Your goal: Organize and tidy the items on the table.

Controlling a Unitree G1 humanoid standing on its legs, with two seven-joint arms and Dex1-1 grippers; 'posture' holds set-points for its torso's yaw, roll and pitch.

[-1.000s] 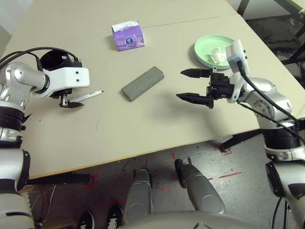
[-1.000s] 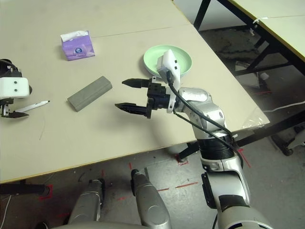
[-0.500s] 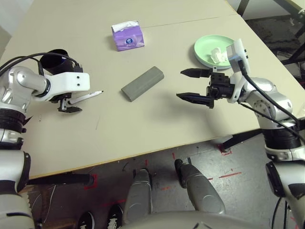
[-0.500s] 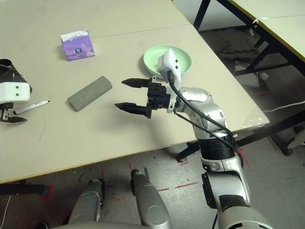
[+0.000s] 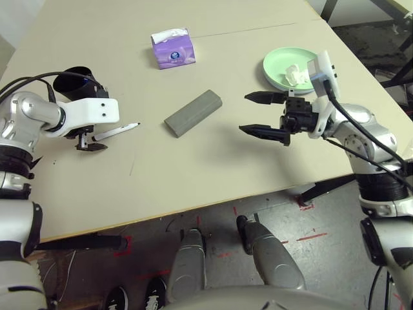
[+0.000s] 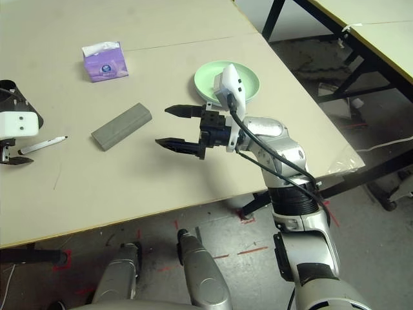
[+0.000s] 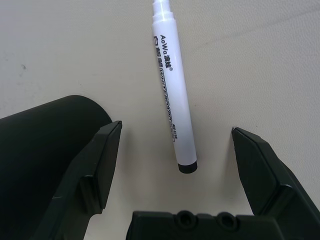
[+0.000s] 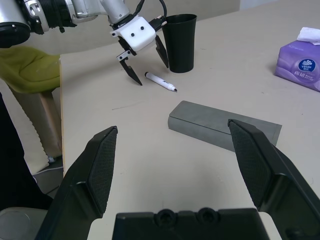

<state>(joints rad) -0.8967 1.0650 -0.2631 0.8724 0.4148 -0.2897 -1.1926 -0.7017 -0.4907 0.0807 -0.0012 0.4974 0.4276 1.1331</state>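
A white marker (image 7: 172, 95) with a black end lies on the table (image 5: 193, 168) at the left. My left gripper (image 5: 90, 143) stands open over the marker's near end, one finger on each side, apart from it. The black cup (image 5: 74, 82) stands upright just behind that gripper. At mid-table lies the grey glasses case (image 5: 193, 113), closed. My right gripper (image 5: 244, 114) hovers open to the right of the case, holding nothing. A crumpled white tissue (image 5: 295, 74) lies on the green plate (image 5: 277, 64) at the far right.
A purple tissue box (image 5: 173, 49) stands at the back, beyond the case. A thin seam (image 5: 245, 26) crosses the tabletop behind it. The table's right edge runs just past the green plate, and black table legs stand beyond on the floor.
My left gripper has shifted slightly left and nearer along the marker. The marker, the case and my right arm have stayed put.
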